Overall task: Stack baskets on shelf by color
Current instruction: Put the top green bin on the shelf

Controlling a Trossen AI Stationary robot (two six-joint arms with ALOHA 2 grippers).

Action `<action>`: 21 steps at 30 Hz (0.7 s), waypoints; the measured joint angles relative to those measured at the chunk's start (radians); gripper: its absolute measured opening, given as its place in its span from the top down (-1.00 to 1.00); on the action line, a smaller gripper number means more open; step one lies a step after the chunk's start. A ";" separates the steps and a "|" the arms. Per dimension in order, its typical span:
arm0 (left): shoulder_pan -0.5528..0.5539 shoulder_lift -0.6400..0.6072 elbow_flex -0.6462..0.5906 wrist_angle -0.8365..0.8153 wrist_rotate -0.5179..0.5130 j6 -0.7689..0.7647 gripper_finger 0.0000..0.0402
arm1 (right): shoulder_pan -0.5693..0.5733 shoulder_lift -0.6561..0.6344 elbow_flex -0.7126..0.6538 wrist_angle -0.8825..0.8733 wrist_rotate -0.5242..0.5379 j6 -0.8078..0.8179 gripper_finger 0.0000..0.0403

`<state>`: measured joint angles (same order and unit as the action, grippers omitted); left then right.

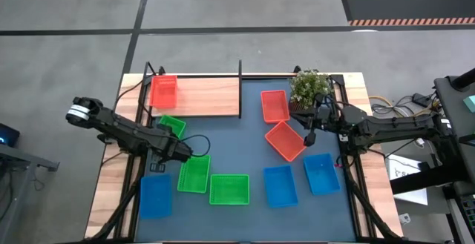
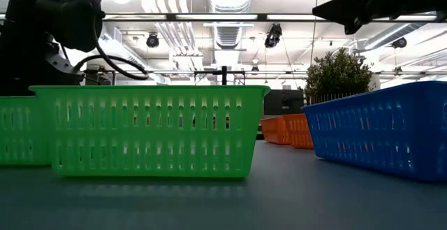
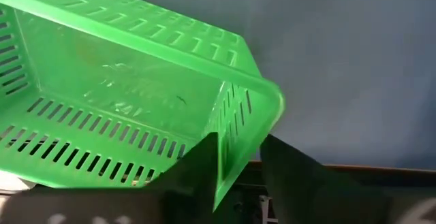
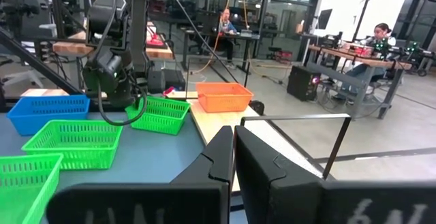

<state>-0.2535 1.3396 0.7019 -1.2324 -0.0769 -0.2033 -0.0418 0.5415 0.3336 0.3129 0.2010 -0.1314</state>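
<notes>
So my left gripper is pinching the end wall of a green basket, one finger inside the rim and one outside; that basket sits just below the shelf, with a second green one and a third further toward the mat's front. A red-orange basket is already on the shelf's left end. My right gripper hangs above the mat near the right edge with its fingers pressed together, over the tilted red-orange basket, not touching it as far as I can tell.
</notes>
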 joint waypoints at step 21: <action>-0.004 0.000 0.201 -0.082 0.032 -0.145 1.00 | 0.000 0.000 0.000 -0.021 0.001 0.000 0.96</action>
<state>-0.2573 1.3396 0.9026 -1.3148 -0.0450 -0.3484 -0.0418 0.5414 0.3336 0.2916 0.2016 -0.1310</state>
